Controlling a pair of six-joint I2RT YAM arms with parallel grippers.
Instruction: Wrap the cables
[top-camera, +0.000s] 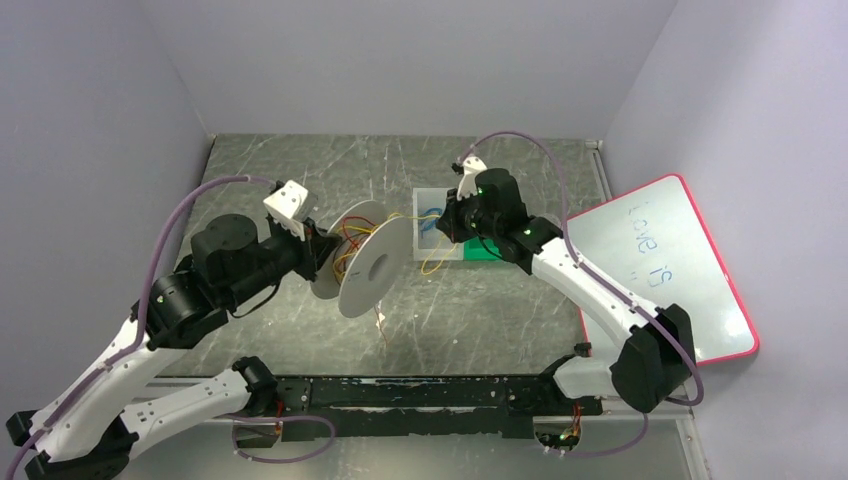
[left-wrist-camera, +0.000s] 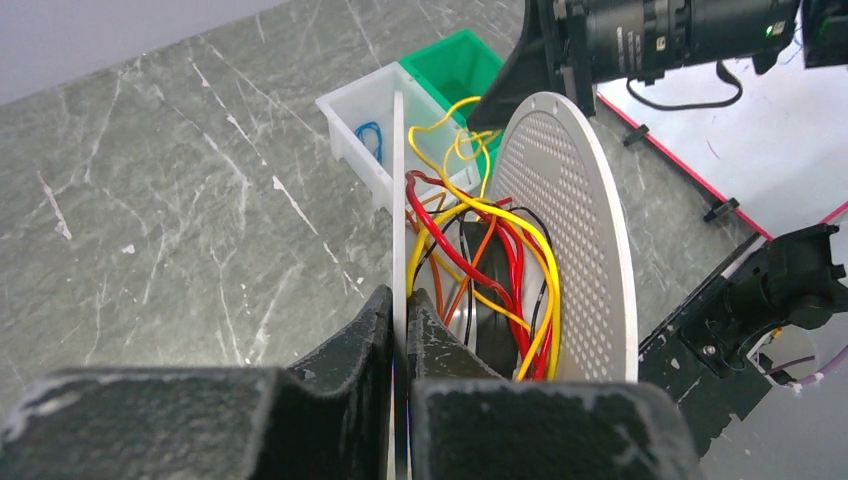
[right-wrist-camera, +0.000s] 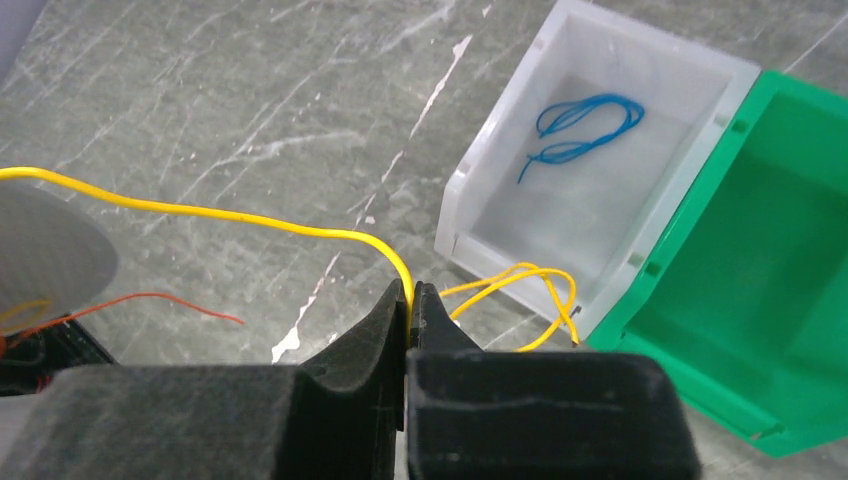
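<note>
A white spool (top-camera: 375, 265) with two discs is held on edge above the table. My left gripper (left-wrist-camera: 399, 312) is shut on its thin near flange (left-wrist-camera: 398, 180). The cables (left-wrist-camera: 500, 250), yellow, orange and red, lie in loose turns between that flange and the perforated far disc (left-wrist-camera: 570, 230). One yellow cable (right-wrist-camera: 250, 220) runs from the spool to my right gripper (right-wrist-camera: 411, 295), which is shut on it. Its free end loops (right-wrist-camera: 530, 275) beside the white bin. A thin reddish wire (right-wrist-camera: 150, 300) dangles from the spool. From above, my right gripper (top-camera: 447, 225) hangs just right of the spool.
A white bin (top-camera: 424, 197) holding a small blue wire coil (right-wrist-camera: 580, 125) stands to the right of the spool, with a green bin (right-wrist-camera: 780, 300) against its right side. A pink-framed whiteboard (top-camera: 665, 270) lies at the table's right edge. Grey walls enclose the table.
</note>
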